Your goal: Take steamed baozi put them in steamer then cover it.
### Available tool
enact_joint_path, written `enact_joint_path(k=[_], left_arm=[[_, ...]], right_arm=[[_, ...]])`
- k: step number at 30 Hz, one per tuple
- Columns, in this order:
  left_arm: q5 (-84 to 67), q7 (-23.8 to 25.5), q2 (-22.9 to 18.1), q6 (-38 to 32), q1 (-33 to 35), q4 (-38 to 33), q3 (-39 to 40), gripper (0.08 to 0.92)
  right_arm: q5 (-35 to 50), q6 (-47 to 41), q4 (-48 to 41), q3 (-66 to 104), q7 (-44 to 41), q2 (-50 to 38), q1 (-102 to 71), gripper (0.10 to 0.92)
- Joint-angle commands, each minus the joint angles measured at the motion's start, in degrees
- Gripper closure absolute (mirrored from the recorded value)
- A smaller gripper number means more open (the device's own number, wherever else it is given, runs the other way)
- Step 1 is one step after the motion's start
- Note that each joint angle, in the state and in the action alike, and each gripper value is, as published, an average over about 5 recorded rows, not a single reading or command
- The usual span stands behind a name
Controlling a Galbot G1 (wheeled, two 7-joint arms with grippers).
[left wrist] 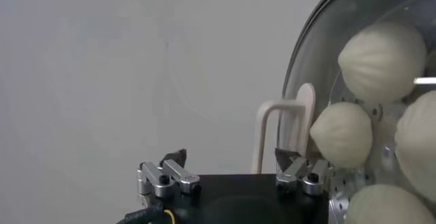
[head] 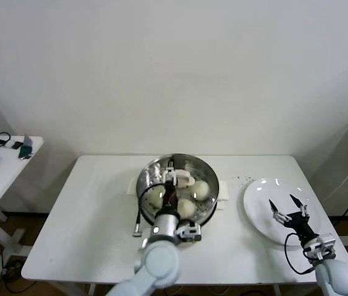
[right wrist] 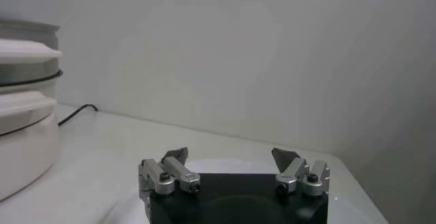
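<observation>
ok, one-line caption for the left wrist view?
Left pincer, open, beside the cream handle of the glass cover, with baozi visible through it in the steamer.

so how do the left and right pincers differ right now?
The left pincer hangs over the steamer, at the lid handle; the right pincer hangs over the plate. The left pincer has the handle beside one fingertip; the right pincer has nothing at its tips. Both are open and hold nothing.
</observation>
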Motion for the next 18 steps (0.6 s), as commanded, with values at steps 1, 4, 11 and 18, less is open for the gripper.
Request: enact_joint_path(k=[1, 4, 11, 18], left_arm=[[-5.15, -2.86, 4.06, -2.95, 6.95, -7.83, -3.15, 0.181], [-7.15, -4.68, 5.01, -4.39, 9.07, -9.7, -5.05, 0.178], [-16.68, -10.69, 7.67, -10.5, 14.94, -14.86, -11.99, 0.177], [-29.85, -19.8, 7.89, -18.16, 21.64, -18.01, -22.58, 0.177]], right_arm=[[0.01, -0.28, -0.13, 0.07, -0.05, -0.06, 0.14, 0.203], [-0.4, -0.31, -0.19, -0.08, -0.05, -0.02, 0.29, 0.203], [-0.96, -0.35, -0.2, -0.39, -0.11, -0.14, 0.51, 0.203], [-0.89, -0.21, -0.15, -0.41, -0.56, -0.39, 0.57, 0.203]])
